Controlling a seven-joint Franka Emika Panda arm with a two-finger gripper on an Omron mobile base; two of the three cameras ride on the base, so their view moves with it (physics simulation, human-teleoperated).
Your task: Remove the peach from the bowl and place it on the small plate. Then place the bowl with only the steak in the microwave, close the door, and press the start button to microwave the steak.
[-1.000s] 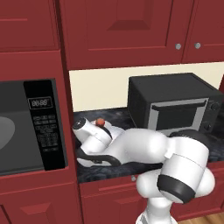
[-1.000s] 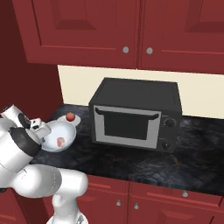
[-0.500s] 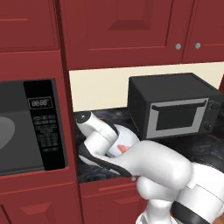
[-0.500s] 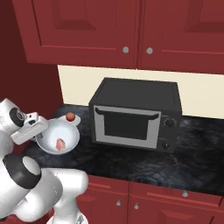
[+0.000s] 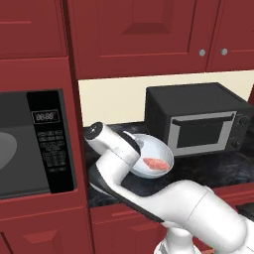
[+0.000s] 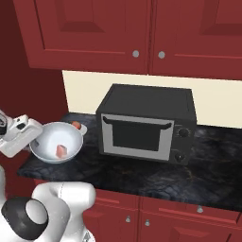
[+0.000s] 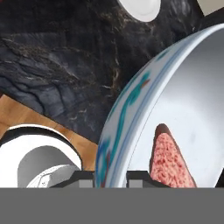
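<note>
My gripper (image 7: 110, 176) is shut on the rim of the bowl (image 7: 131, 109), a white bowl with blue marks on its outer side. It holds the bowl (image 5: 153, 157) a little above the dark counter, slightly tilted. The steak (image 5: 155, 163) lies inside it as a pinkish slab (image 7: 169, 162). In the right base view the gripper (image 6: 33, 141) grips the left rim of the bowl (image 6: 56, 141). Just behind, the peach (image 6: 75, 125) sits on the small plate (image 6: 82, 128). The microwave (image 5: 48, 143) stands at the left. I cannot tell whether its door is open.
A black-and-silver countertop oven (image 6: 146, 124) stands on the dark stone counter (image 6: 142, 175) right of the bowl. Red cabinets hang above. My own white arm (image 5: 163, 203) stretches low in front of the counter edge. A grey turntable disc (image 5: 7, 148) shows in the microwave.
The jaws have closed on the bowl's rim and the bowl has risen a little and tilted. The arm's elbow has swung down in front of the counter.
</note>
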